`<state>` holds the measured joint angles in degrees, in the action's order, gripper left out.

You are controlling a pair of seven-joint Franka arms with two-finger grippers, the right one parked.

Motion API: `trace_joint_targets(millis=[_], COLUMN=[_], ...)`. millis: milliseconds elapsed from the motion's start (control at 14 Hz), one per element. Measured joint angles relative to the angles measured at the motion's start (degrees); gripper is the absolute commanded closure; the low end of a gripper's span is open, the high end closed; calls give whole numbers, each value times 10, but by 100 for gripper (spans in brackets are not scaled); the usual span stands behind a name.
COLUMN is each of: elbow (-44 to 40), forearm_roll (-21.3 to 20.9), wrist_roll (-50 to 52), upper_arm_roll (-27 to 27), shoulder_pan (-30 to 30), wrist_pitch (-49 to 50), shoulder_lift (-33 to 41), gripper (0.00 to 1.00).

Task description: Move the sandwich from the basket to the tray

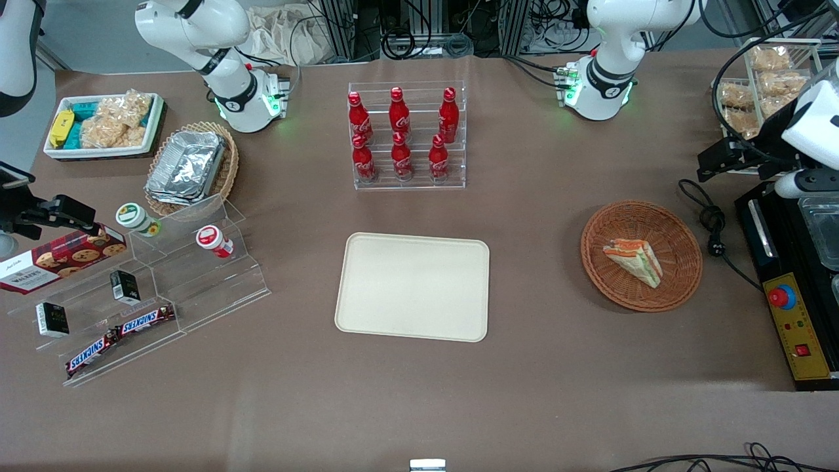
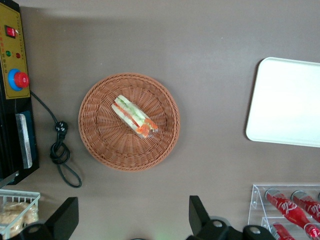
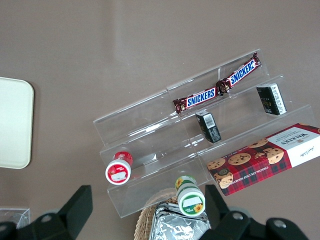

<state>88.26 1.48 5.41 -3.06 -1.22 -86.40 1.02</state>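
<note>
Sandwich (image 1: 634, 260): lies on its side inside the basket (image 1: 682, 275), near the centre, filling layers visible through the clear wrap.
Basket: rests on the desk (image 1: 419, 406) toward the working arm's end, well apart from the tray (image 1: 413, 286).
Tray: flat on the desk, nearer the front camera than the bottle rack (image 1: 406, 136); its surface carries nothing.
Claw (image 2: 132, 217): released, fingers (image 2: 196, 214) spread wide, grasping nothing; suspended high above the desk, with the basket and sandwich in view between the fingers.
Control box (image 1: 796, 328): sits beside the basket at the working arm's end of the desk.
Cable (image 1: 714, 229): lies between basket and control box.
</note>
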Motion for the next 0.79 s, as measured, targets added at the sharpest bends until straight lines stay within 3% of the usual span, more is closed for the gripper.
trace_joint_targets(millis=[429, 786], elbow=[-6, 11], forearm_roll=[-2, 11], wrist_roll=[68, 288], upper_arm_roll=[-2, -8], shoulder_pan=[0, 0], wrist_pitch=[12, -9], shoulder_lift=[-5, -34], gripper=[1, 1])
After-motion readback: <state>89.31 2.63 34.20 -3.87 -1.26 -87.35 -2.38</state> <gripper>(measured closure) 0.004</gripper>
